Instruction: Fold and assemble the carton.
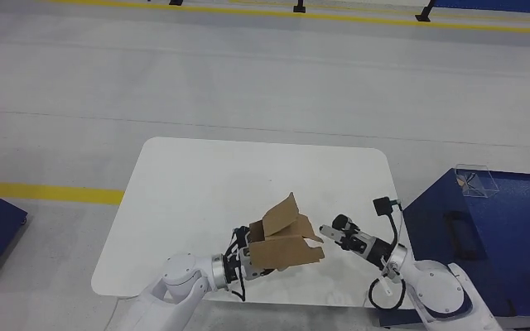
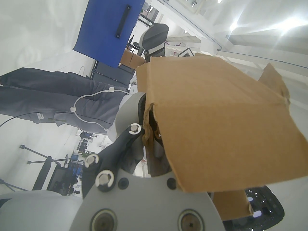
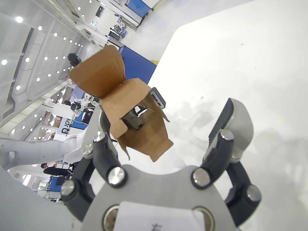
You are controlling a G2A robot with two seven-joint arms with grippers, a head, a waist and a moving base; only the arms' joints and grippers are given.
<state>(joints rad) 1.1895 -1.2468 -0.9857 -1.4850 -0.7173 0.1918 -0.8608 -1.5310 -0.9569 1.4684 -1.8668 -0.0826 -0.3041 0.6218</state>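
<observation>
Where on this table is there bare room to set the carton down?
The far half of the table, from the carton to the far edge, is bare, as is the corner beyond the right gripper. The near edge is crowded: the left gripper holds the carton there, with the open right gripper close beside it.

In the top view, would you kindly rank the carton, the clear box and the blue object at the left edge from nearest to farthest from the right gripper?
From the right gripper, jaws open:
1. carton, close beside it, over the table.
2. clear box, on the blue cabinet to its other side.
3. blue object, at the picture's left edge.
</observation>
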